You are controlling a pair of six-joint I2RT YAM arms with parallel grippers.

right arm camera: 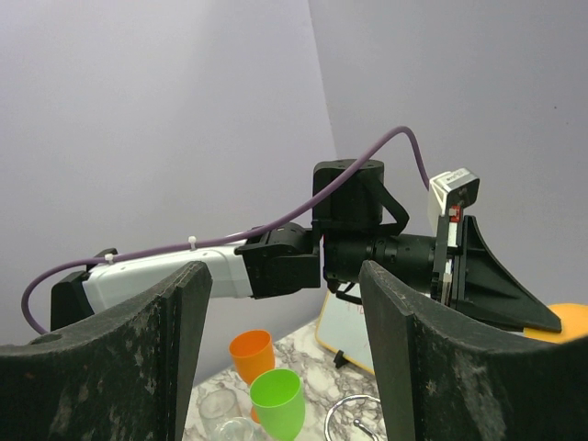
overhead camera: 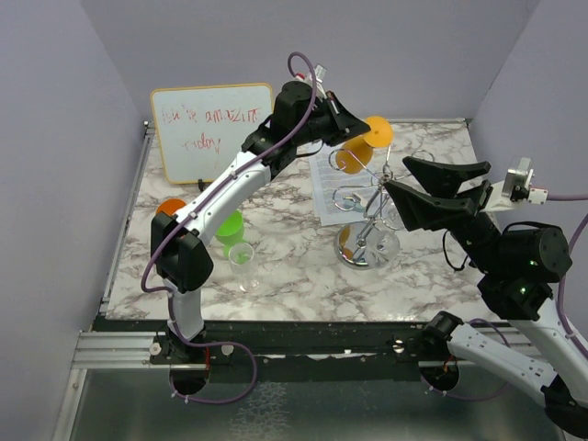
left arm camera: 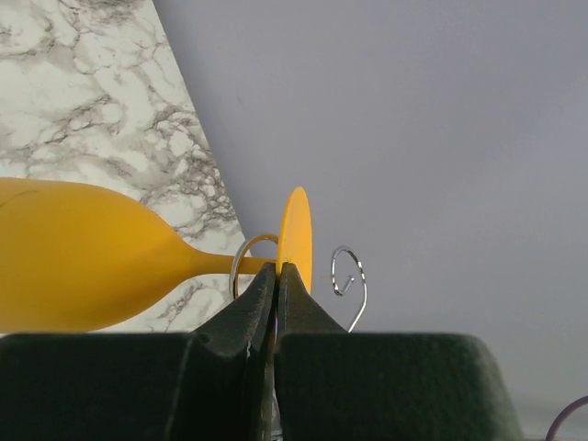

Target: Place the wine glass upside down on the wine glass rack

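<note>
The wine glass [overhead camera: 354, 156] is yellow-orange plastic and is held upside down at the back of the table, foot [overhead camera: 378, 130] up and to the right. My left gripper [overhead camera: 352, 127] is shut on the rim of its foot. In the left wrist view the gripper [left arm camera: 277, 267] pinches the foot disc [left arm camera: 296, 234], the bowl [left arm camera: 73, 266] points left, and a curled rack arm [left arm camera: 243, 262] loops at the stem. The chrome wine glass rack [overhead camera: 367, 207] stands on its mirrored base [overhead camera: 384, 250] just below. My right gripper [overhead camera: 395, 175] is open and empty beside the rack's top.
A whiteboard [overhead camera: 211, 129] stands at the back left. A green cup [overhead camera: 230, 226], an orange cup [overhead camera: 168, 207] and a clear glass [overhead camera: 242, 257] sit at the left. A printed sheet [overhead camera: 329, 188] lies behind the rack. The right wrist view shows the left arm [right arm camera: 303, 262] ahead.
</note>
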